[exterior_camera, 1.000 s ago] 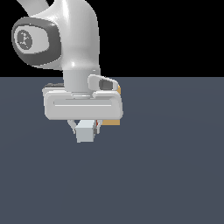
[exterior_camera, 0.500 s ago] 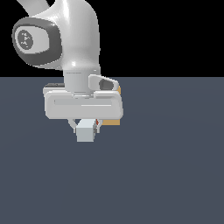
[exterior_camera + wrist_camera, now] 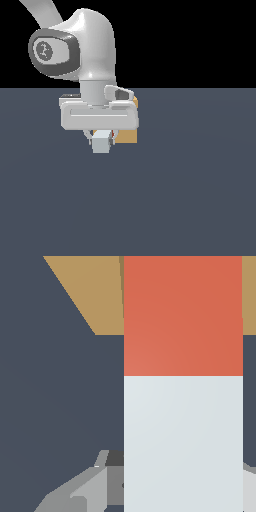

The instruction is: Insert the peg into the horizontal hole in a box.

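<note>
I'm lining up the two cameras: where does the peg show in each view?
Exterior view: the peg shows mostly its pale end, below the gripper, in front of the box.
Wrist view: the peg fills the middle, red-orange half toward the box.
Shared landmark: the tan box.

hole hidden, box [image 3: 131, 134] mostly behind arm [image 3: 95, 60]

- The peg [image 3: 183, 381], a square-section bar, red-orange in one half and pale grey-white in the other, is held level above the table.
- In the exterior view mostly its pale end is seen.
- Its red-orange half is directed at the box [image 3: 128, 135], a tan-orange matte block.
- In the wrist view, that half is seen overlapping the box face [image 3: 95, 293].
- The hole cannot be made out.
</note>
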You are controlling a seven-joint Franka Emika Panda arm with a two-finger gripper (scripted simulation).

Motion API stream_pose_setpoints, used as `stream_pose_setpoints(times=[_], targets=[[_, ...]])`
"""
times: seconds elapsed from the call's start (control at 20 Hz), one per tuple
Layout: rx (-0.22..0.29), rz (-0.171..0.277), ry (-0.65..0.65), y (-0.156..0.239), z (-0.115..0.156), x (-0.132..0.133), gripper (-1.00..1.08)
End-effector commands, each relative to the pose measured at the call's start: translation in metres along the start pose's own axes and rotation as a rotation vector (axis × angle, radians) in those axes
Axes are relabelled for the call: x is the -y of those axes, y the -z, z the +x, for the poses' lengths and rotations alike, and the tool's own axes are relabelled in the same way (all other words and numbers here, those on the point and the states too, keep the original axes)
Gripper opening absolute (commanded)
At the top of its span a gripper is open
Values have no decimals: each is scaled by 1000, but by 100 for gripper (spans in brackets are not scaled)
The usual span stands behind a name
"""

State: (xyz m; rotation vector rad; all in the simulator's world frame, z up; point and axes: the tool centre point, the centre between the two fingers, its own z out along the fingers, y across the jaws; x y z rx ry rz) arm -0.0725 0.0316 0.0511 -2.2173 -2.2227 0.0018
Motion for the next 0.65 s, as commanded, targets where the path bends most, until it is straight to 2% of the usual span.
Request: stream_pose_setpoints(times=[0.0,0.3,0.6], targets=[[-1,-3,1,2,18,-1,-100],[-1,-4,1,2,42,-1,-100],[-1,-4,1,2,43,-3,-100]])
